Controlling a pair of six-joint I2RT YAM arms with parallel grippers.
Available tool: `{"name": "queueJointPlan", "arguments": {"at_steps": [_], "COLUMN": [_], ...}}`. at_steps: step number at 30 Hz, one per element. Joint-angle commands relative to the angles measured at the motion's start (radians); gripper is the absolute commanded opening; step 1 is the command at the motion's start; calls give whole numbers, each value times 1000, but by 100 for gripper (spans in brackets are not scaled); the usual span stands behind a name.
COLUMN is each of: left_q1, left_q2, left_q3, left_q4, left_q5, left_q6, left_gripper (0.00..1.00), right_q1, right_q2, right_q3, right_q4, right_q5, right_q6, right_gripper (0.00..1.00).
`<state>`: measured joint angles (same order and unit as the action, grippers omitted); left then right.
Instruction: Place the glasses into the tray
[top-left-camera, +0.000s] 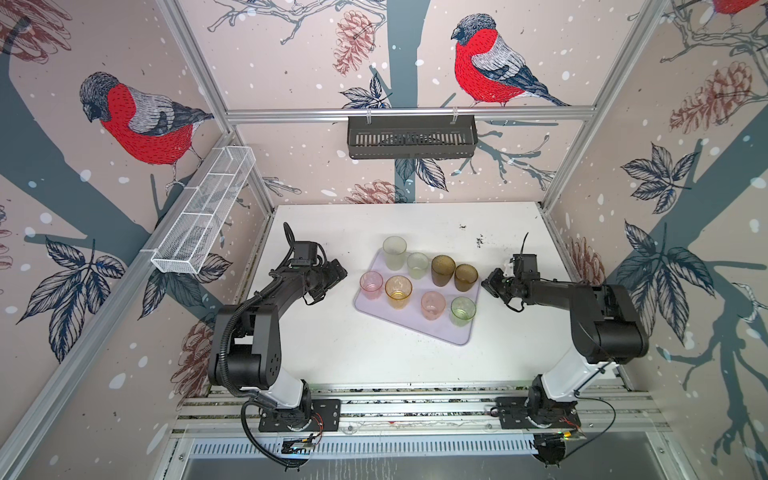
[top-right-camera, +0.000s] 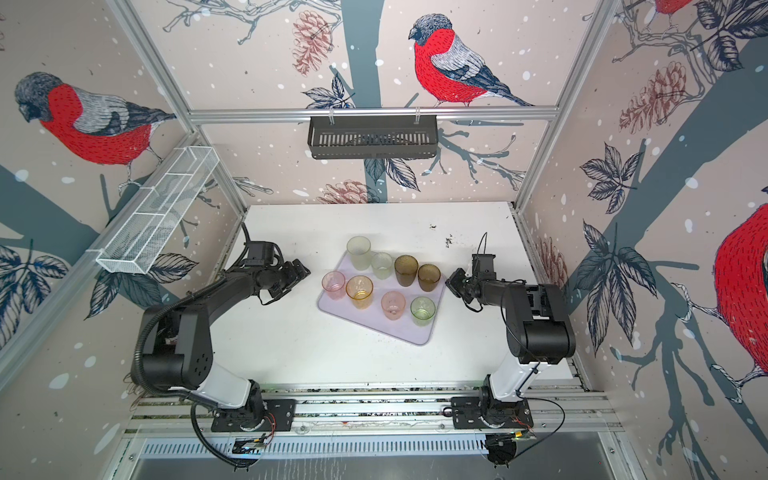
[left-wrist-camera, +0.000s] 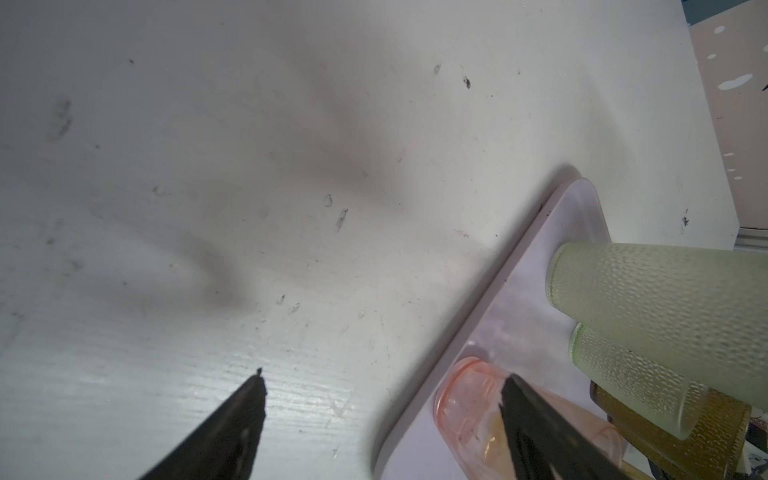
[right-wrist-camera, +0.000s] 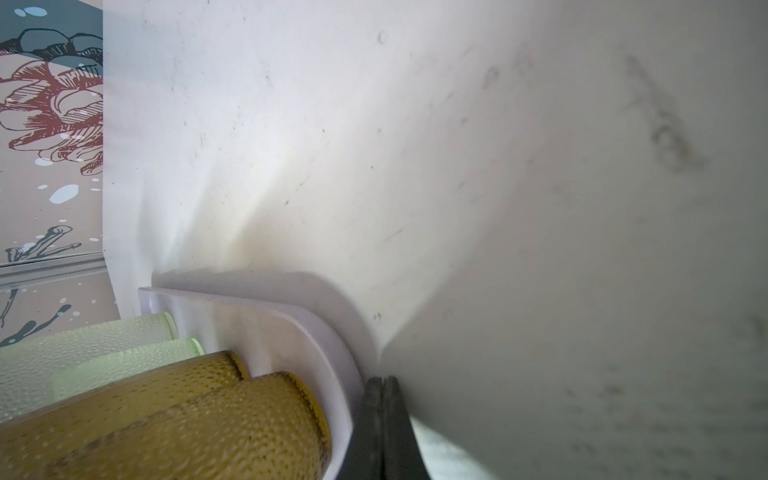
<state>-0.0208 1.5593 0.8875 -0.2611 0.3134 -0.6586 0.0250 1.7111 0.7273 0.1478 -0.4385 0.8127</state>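
Note:
The pale lilac tray (top-left-camera: 432, 330) lies slantwise mid-table, and several glasses stand upright in it: two frosted (top-left-camera: 394, 251), two brown (top-left-camera: 443, 269), two pink (top-left-camera: 371, 284), an amber one (top-left-camera: 398, 291) and a green one (top-left-camera: 462, 310). My left gripper (top-left-camera: 338, 272) hovers just left of the tray, open and empty. In the left wrist view its gripper (left-wrist-camera: 384, 376) spans the tray's edge, one finger in front of a pink glass (left-wrist-camera: 469, 399). My right gripper (top-left-camera: 487, 284) is shut and empty at the tray's right rim (right-wrist-camera: 316, 332), beside the brown glasses (right-wrist-camera: 208, 424).
A black slatted basket (top-left-camera: 411, 137) hangs on the back rail. A white wire mesh basket (top-left-camera: 203, 216) hangs on the left wall. White table (top-left-camera: 332, 345) surrounds the tray, with dark specks (top-left-camera: 480, 241) toward the back right. Walls close in three sides.

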Motion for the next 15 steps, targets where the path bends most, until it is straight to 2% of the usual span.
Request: {"name": "queueJointPlan", "arguments": {"at_steps": [1,15], "left_q1": [4,4], "left_q2": [8,13], "left_q3": [-3,-17], "left_q4": [48,16], "left_q5": [32,-14], "left_q6": [-13,-3], "left_gripper": [80,77], "right_q1": [12,64], "right_q2": [27,146], "right_q3": [27,132], "right_q4": [17,45], "right_q5": [-12,-34], "right_q6": [0,3], "right_gripper": [4,3]}}
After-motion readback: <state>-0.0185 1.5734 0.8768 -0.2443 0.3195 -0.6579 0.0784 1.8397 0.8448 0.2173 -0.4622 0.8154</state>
